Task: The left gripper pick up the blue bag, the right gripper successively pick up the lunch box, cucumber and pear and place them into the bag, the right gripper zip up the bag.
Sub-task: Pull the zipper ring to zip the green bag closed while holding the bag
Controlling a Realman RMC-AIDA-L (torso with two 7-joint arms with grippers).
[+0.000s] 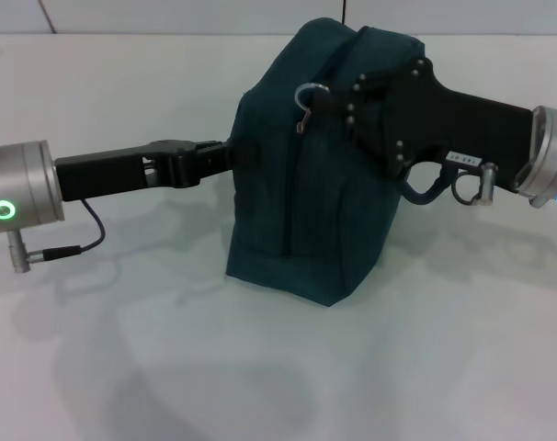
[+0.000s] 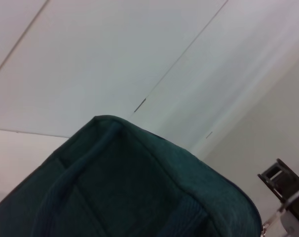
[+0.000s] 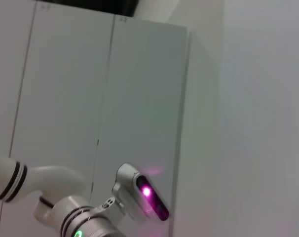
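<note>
Left gripper [image 1: 225, 156] clamps blue bag's [image 1: 297, 239] left side; right gripper [image 1: 352, 96] at its zipper pull [image 1: 308, 99], grip state unclear.

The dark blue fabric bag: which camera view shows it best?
The head view: the whole dark blue fabric bag stands on the white table, with its zipper ring visible. The left wrist view shows only one corner. The right wrist view shows none of it.

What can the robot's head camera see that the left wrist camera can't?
Only the head view shows the whole blue bag standing on the white table, the left gripper at the bag's side, and the zipper ring. The left wrist view shows more of the wall panels behind. Both show the bag and the right gripper at its top.
</note>
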